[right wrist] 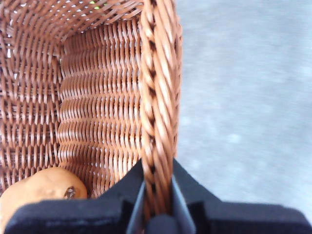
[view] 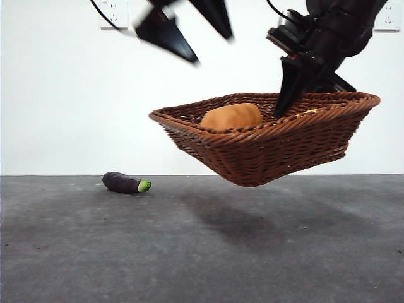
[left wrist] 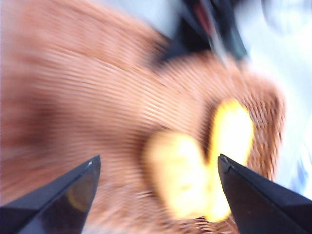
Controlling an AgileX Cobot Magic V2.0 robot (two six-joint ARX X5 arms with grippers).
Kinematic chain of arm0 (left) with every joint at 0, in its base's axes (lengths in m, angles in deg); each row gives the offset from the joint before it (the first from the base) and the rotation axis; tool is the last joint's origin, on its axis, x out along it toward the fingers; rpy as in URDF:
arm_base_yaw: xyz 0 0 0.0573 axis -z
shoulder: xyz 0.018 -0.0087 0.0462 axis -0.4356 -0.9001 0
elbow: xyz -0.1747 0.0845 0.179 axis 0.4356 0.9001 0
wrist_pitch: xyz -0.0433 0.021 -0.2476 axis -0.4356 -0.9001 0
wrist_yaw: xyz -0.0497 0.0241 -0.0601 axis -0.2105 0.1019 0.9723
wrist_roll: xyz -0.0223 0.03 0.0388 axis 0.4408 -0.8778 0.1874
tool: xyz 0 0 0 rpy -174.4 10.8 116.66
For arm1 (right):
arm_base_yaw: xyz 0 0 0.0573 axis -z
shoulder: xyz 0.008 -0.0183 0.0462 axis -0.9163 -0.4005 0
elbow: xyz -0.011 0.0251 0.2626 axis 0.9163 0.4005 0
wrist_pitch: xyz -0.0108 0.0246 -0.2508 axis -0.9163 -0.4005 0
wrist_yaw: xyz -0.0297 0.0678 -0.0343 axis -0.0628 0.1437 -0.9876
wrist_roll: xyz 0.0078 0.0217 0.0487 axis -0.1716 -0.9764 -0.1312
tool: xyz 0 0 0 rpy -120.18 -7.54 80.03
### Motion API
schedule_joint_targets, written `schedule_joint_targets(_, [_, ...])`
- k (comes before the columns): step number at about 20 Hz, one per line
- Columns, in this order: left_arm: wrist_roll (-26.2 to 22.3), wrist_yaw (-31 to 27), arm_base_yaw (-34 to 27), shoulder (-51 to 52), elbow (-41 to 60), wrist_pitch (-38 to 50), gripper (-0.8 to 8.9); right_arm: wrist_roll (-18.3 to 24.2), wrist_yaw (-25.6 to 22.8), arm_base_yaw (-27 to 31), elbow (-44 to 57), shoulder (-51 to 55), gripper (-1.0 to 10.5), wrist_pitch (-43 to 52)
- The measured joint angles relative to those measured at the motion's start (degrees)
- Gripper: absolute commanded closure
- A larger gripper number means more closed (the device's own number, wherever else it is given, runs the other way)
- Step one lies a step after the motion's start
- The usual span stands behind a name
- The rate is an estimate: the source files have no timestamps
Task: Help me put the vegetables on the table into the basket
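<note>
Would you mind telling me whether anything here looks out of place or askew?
Yes: the basket hangs tilted in the air, off the table, with the right claw clamped on its rim. The potato sits inside, while the eggplant lies alone on the table.

No readable text, label, brand, number or sign anywhere. Nothing printed on the brown woven wicker basket [view: 265, 142], on the dark grey speckled table [view: 202, 246], or on the white wall socket plate [view: 113, 12].

White wall [view: 57, 95], two power sockets [view: 113, 14] up high.
</note>
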Motion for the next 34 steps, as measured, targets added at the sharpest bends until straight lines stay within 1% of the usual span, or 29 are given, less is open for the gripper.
schedule_joint_targets(2, [6.2,-7.0,-5.2,5.5,-0.4,1.3,4.08,-0.1,0.0,1.7,0.0,0.0,9.6,-0.1])
schedule_joint_targets(3, [9.1,-9.8,-8.1,6.6,-0.5,1.3,4.08,-0.1,0.1,2.6,0.0,0.0,9.6,-0.1])
schedule_joint_targets(4, [12.2,-11.3,-11.3,6.5,-0.5,1.5,4.08,-0.1,0.3,3.0,0.0,0.0,9.6,-0.1])
schedule_joint_targets(6, [17.7,-11.6,-16.1,3.9,-0.5,3.9,4.08,0.0,0.9,3.3,0.0,0.0,9.6,0.0])
schedule_joint_targets(8, [22.8,-11.6,-18.8,0.4,-0.5,7.1,4.07,0.1,1.4,3.3,0.0,0.0,9.6,0.0])
schedule_joint_targets(10, [26.8,-11.8,-19.9,-3.7,-0.5,11.2,4.07,0.4,2.2,3.3,0.0,0.0,9.6,0.0])
schedule_joint_targets(13, [31.6,-11.8,-21.1,-11.6,-2.8,12.3,4.07,0.5,2.7,3.3,0.0,0.0,9.6,-0.2])
schedule_joint_targets(16, [33.2,-12.6,-21.5,-20.7,-10.8,10.6,4.07,1.7,3.0,3.3,0.0,0.0,9.6,-0.8])
schedule_joint_targets(18, [33.5,-14.3,-21.5,-25.9,-18.1,6.0,4.07,2.4,3.0,3.3,0.0,0.1,9.6,-1.4])
schedule_joint_targets(20, [34.4,-15.4,-21.6,-29.8,-22.4,3.3,4.07,3.0,3.0,3.3,0.0,0.3,9.6,-1.3])
schedule_joint_targets(23, [36.7,-15.8,-21.9,-33.4,-22.7,3.6,4.07,3.3,3.0,3.4,0.0,0.3,9.6,-1.3])
schedule_joint_targets(27, [37.9,-16.2,-22.0,-37.0,-22.7,4.1,4.07,3.8,3.1,3.5,0.0,0.3,9.6,-2.0])
schedule_joint_targets(34, [39.3,-17.3,-22.3,-41.5,-22.7,6.0,4.07,5.0,6.3,3.5,0.0,0.5,9.6,-2.0])
